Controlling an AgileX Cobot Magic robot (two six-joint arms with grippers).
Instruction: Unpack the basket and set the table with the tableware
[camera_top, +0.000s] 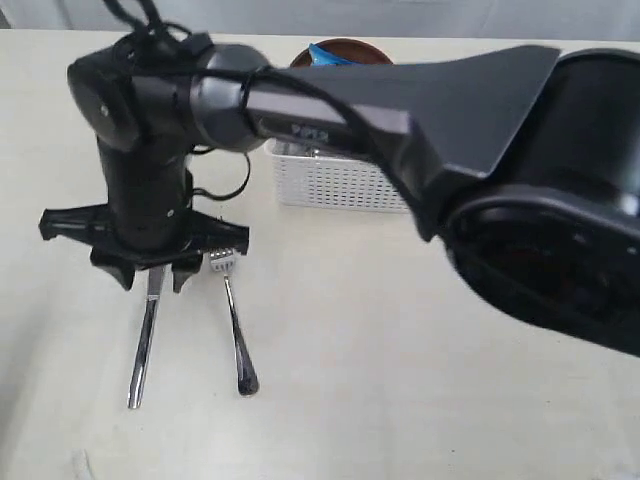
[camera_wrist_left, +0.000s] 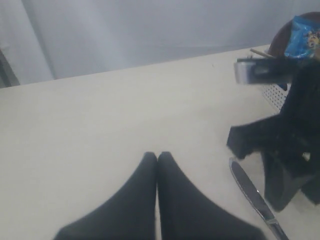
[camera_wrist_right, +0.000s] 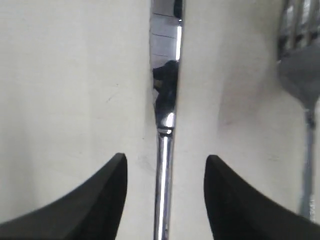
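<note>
A steel knife and a steel fork lie side by side on the cream table. My right gripper has reached across to the left and stands open over the knife. Its fingers straddle the knife without touching it, and the fork lies beside. The white basket stands behind, partly hidden by the right arm. A reddish-brown plate shows at the basket's far side. My left gripper is shut and empty above bare table, with the knife and the right gripper off to one side.
A blue chip bag rests against the plate. The right arm's dark bulk fills the right of the exterior view and hides the basket's inside. A chopstick tip pokes out near the basket.
</note>
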